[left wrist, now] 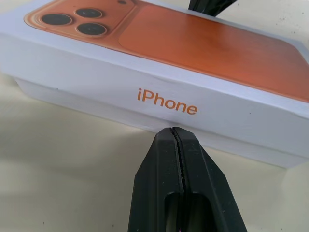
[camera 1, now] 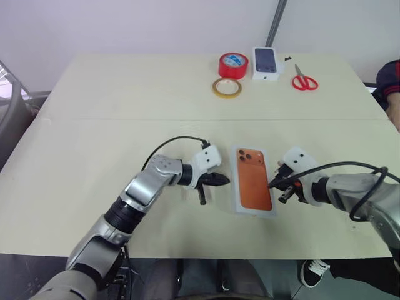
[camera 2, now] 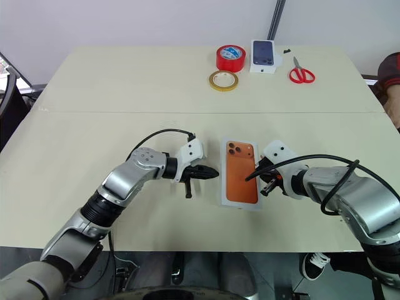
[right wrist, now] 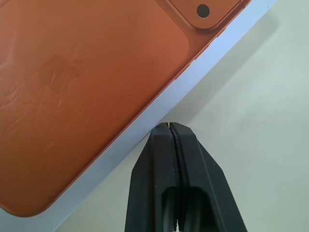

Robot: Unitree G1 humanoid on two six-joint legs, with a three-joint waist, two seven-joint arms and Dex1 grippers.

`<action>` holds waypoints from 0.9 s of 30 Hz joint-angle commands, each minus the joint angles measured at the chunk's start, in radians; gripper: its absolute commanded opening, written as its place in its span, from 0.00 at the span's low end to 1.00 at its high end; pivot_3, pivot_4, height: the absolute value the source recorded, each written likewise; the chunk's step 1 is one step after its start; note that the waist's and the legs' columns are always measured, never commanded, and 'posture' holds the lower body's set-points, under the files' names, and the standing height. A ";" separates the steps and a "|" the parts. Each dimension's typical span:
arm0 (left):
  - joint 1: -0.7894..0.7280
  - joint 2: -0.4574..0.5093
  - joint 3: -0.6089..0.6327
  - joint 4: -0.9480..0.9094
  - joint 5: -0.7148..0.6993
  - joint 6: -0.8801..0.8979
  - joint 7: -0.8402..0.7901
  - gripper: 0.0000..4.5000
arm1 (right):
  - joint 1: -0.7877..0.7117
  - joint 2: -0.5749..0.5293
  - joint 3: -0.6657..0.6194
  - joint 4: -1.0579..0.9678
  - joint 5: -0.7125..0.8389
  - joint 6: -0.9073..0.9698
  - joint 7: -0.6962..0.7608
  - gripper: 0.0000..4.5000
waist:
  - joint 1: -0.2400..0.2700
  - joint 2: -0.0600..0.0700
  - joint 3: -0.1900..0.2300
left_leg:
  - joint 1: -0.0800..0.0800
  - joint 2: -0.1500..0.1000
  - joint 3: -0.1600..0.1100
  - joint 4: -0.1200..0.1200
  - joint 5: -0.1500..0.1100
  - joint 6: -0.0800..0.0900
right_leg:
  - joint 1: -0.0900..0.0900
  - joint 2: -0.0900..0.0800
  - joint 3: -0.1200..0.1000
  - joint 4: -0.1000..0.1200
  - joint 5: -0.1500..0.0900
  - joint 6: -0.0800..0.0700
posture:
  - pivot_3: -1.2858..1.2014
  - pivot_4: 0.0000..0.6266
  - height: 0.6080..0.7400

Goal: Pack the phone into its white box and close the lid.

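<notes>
Two grippers, both mine, flank one white package near the front of a pale table [camera 1: 94, 125]. My left gripper [camera 1: 217, 180] has its jaws pressed flat together with nothing between them, and its tip sits at, perhaps touching, the long side wall of the package. My right gripper [camera 1: 274, 183] is the same, jaws pressed together and empty, its tip at the opposite long edge. So the package lies directly between my two closed tips. What I see on top is the lid [camera 1: 253, 179], its orange printed phone facing up, seated over the white box [left wrist: 159, 126]; from my left wrist the lower tray shows as a thin white band under the lid's lettered wall. The phone itself is hidden, so I judge it is already inside. The lid looks nearly or fully down, though the visible band suggests it may want a final press. Well beyond my jaws, at the far edge, lie a red tape roll [camera 1: 233, 65], a tan tape roll [camera 1: 226, 87], a small white box [camera 1: 266, 63] and red scissors [camera 1: 304, 79].
</notes>
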 commanded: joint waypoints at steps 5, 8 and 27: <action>-0.008 0.007 0.029 -0.017 -0.008 -0.009 0.003 0.00 | -0.006 0.005 -0.015 -0.041 -0.014 -0.018 0.015 0.01 | 0.000 0.000 0.000 | 0.000 0.000 0.000 0.000 0.000 0.000 | 0.000 0.000 0.000 0.000 0.000 0.000 | 0.52 0.24 1.00; -0.011 0.011 0.049 -0.014 -0.015 -0.007 0.007 0.00 | -0.009 0.005 -0.015 -0.045 -0.016 -0.018 0.022 0.01 | 0.000 0.000 0.000 | 0.000 0.000 0.000 0.000 0.000 0.000 | 0.000 0.000 0.000 0.000 0.000 0.000 | 0.52 0.24 1.00; -0.083 -0.078 -0.018 0.072 0.040 -0.032 0.062 0.00 | 0.212 -0.069 -0.175 -0.217 0.067 -0.135 0.216 0.01 | 0.003 0.000 0.000 | 0.002 0.000 0.000 0.001 0.000 0.000 | 0.003 0.000 0.000 0.000 0.000 0.000 | 0.52 0.24 1.00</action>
